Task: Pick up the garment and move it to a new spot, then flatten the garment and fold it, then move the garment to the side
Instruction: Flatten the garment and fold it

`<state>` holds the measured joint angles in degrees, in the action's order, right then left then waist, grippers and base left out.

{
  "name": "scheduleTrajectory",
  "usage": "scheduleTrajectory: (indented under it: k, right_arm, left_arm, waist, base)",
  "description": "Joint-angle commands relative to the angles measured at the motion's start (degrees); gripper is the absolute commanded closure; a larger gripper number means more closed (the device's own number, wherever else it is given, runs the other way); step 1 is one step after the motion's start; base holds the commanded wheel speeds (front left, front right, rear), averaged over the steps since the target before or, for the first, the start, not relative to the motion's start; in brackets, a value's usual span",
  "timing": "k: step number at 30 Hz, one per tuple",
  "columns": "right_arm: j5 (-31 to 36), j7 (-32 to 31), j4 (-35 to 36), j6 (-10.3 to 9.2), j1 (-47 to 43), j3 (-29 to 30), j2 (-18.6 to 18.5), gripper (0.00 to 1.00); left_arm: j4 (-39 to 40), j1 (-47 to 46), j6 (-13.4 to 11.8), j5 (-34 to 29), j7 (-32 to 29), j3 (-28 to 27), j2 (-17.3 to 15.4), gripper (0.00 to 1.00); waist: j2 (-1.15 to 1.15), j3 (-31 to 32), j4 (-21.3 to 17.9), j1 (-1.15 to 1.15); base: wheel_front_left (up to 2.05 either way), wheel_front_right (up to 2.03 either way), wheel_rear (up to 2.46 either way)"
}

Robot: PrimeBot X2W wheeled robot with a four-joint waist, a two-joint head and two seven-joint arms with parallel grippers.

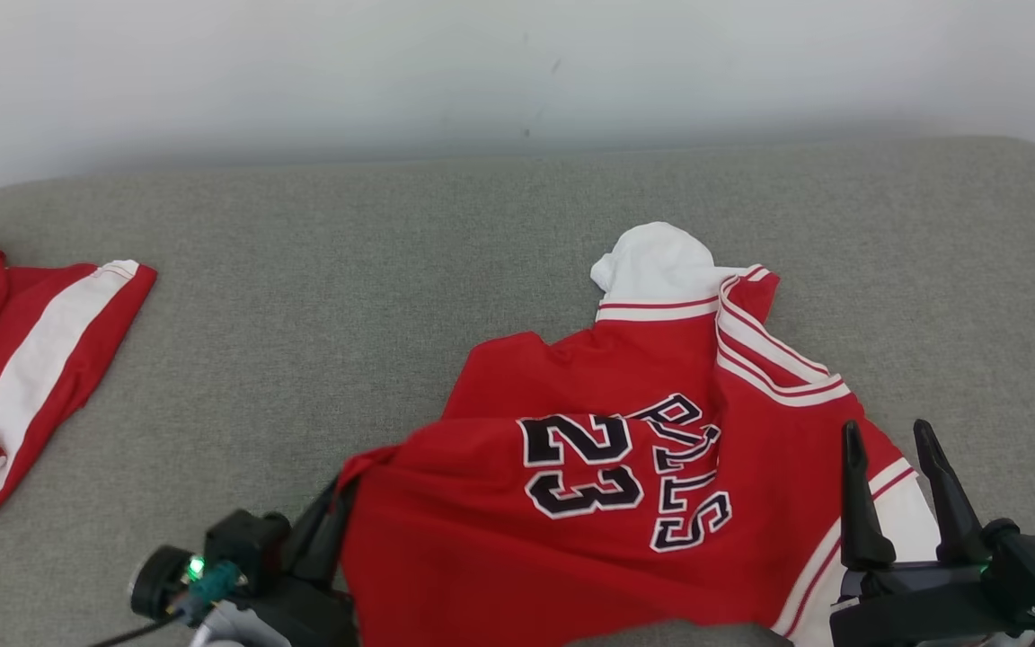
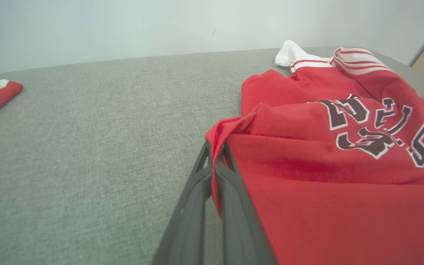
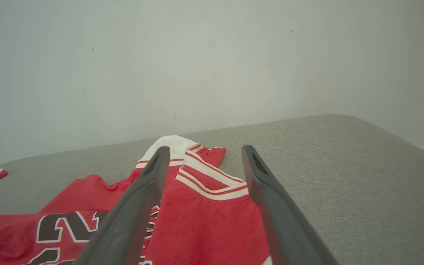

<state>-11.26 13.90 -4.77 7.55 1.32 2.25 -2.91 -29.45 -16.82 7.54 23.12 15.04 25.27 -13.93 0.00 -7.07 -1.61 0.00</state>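
The garment (image 1: pixel 625 431) is a red jersey with white trim, dark letters and the number 23, lying crumpled on the grey surface at centre right. My left gripper (image 1: pixel 338 503) is shut on the garment's left corner; in the left wrist view the fingers (image 2: pixel 215 154) pinch a fold of the red garment (image 2: pixel 326 147). My right gripper (image 1: pixel 890 440) stands open over the garment's right edge, nothing between its fingers. In the right wrist view that right gripper (image 3: pixel 204 151) hovers above the striped collar part of the garment (image 3: pixel 204 206).
A second red and white piece of clothing (image 1: pixel 23 359) lies at the far left of the grey padded surface (image 1: pixel 302 314). A pale wall (image 1: pixel 517 72) rises behind the surface. The surface's rounded right edge (image 3: pixel 399 147) drops off nearby.
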Motion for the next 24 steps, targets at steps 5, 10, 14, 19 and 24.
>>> scheduleTrajectory:
  k: [5,10,14,19,24]
  right_arm:
    - [-0.2,0.7,-0.7,-0.13,1.9,-0.7,0.0,0.00]
    - [0.2,0.9,-1.4,-0.14,3.4,-0.6,0.0,0.00]
    - [0.5,1.0,-1.8,-0.14,4.0,-0.5,0.0,0.00]
    - [0.7,1.2,-2.2,-0.14,4.8,-0.5,0.0,0.00]
    - [0.8,1.3,-2.9,-0.14,5.1,-0.6,0.0,0.00]
  left_arm:
    - [0.6,-4.7,-0.1,-0.3,0.2,-1.1,-3.4,1.00]
    - [-0.5,-8.1,-0.1,0.6,0.2,-2.1,-5.7,1.00]
    - [-1.6,-10.6,-0.1,1.0,0.2,-2.8,-6.9,1.00]
    - [-3.1,-13.5,-0.1,1.2,0.2,-4.5,-8.4,1.00]
    - [-4.8,-14.6,-0.1,-0.2,0.2,-5.7,-9.2,0.45]
  waist:
    - [0.00,-1.5,-1.1,0.00]
    - [0.00,-2.8,-2.4,0.00]
    - [0.00,-3.6,-3.4,0.00]
    - [0.00,-4.2,-4.3,0.00]
    - [0.00,-4.2,-4.9,0.00]
  base:
    - [0.00,0.00,0.00]
    - [0.00,0.00,0.00]
    - [0.00,0.00,0.00]
    - [0.00,0.00,0.00]
    - [0.00,0.00,0.00]
